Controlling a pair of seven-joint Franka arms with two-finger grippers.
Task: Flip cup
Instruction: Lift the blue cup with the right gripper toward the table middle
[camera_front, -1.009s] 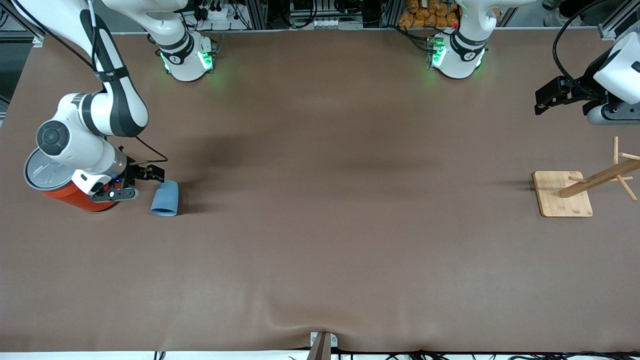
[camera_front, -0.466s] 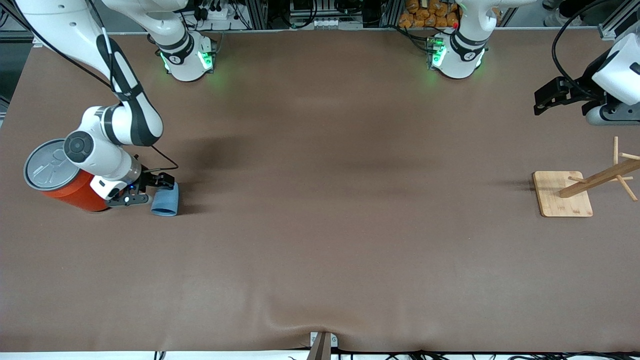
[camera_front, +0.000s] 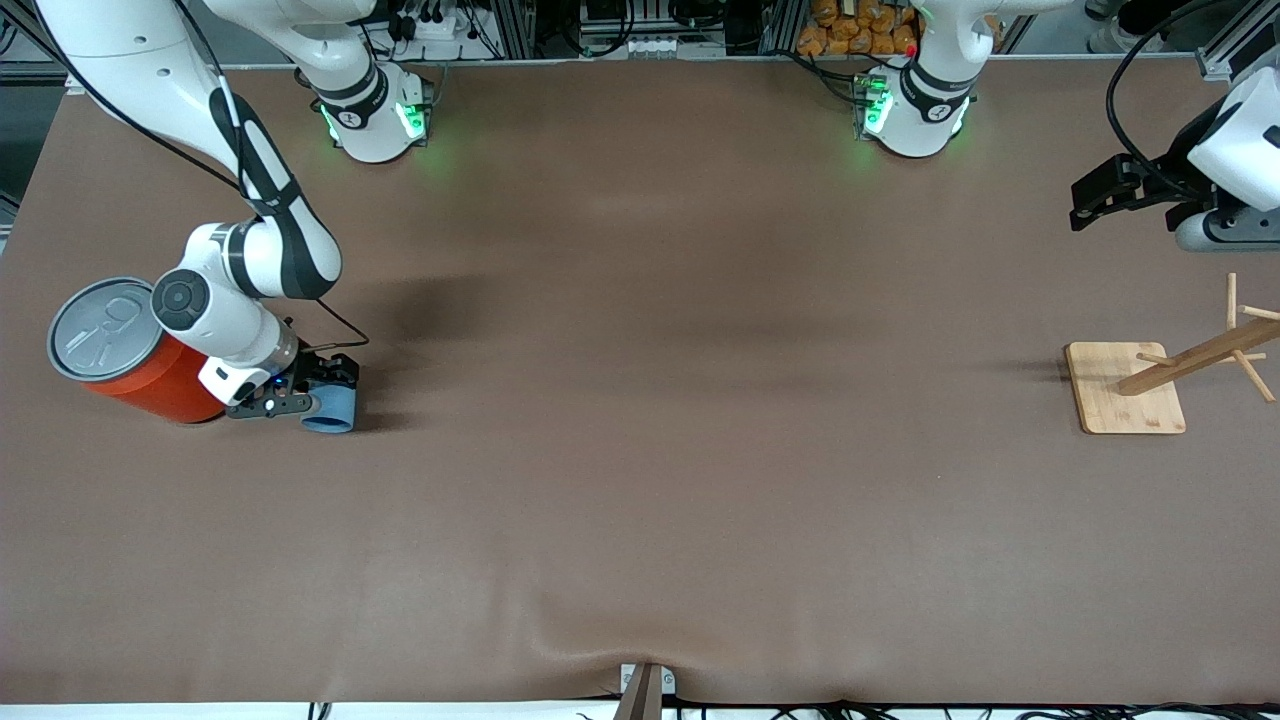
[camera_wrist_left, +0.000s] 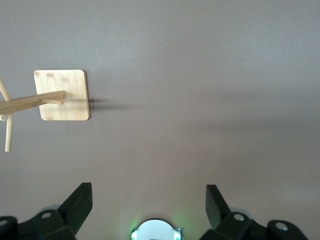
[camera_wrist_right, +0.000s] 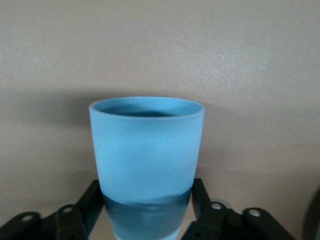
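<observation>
The light-blue cup lies on its side on the brown table, toward the right arm's end, beside the orange can. Its wider, open end points toward the front camera. My right gripper reaches straight down from above and its two fingers press the cup's sides. In the right wrist view the cup fills the middle, dark-blue inside showing at the rim, with black fingers touching both sides. My left gripper waits open and empty above the left arm's end; its view shows table and a white arm base between the fingers.
A large orange-red can with a grey lid stands right next to my right wrist. A wooden peg rack on a square bamboo base stands at the left arm's end, also in the left wrist view.
My right gripper has moved down to the cup and now has its fingers around it. The cup has stayed lying in place. The left arm has not moved.
</observation>
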